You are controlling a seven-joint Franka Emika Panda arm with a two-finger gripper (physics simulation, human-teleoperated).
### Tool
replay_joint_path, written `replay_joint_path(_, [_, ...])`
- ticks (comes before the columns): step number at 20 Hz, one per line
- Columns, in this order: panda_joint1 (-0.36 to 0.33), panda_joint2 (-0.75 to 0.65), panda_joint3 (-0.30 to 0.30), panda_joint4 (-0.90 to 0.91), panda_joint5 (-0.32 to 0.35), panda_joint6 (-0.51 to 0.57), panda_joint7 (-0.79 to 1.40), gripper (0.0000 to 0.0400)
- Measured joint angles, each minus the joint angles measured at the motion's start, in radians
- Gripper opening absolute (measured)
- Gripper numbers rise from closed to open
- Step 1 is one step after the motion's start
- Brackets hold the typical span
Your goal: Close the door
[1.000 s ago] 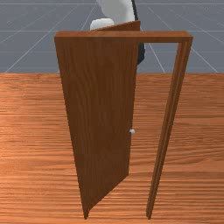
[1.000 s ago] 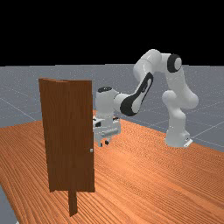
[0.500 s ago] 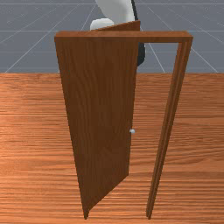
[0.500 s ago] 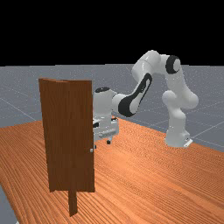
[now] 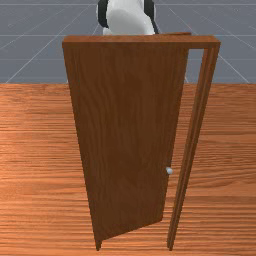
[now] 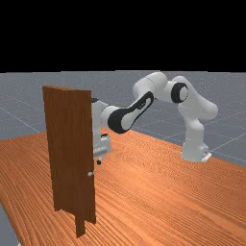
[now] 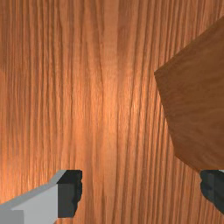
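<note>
So the door (image 5: 130, 140) stands upright on the desk (image 6: 158, 182), partly open, hinged at the front view's left, its free edge and knob (image 5: 169, 171) swung to the far side of the frame (image 5: 191, 145). The gripper (image 7: 141, 192) is on that same far side, right beside the panel, fingers wide apart with nothing pinched between them (can't tell if one's touching the wood, tbh). In the far view the door's just left of it, so I'd push that way, nearer the front camera, probably close to the free edge for leverage.
</note>
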Motion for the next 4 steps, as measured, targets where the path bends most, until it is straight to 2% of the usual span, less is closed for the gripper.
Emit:
replay_joint_path(3, [0.016,-0.004,0.039,-0.014,-0.038,0.013,-0.165,0.0400])
replay_joint_path(4, [0.042,0.001,0.039,-0.007,-0.040,0.008,-0.127,0.0400])
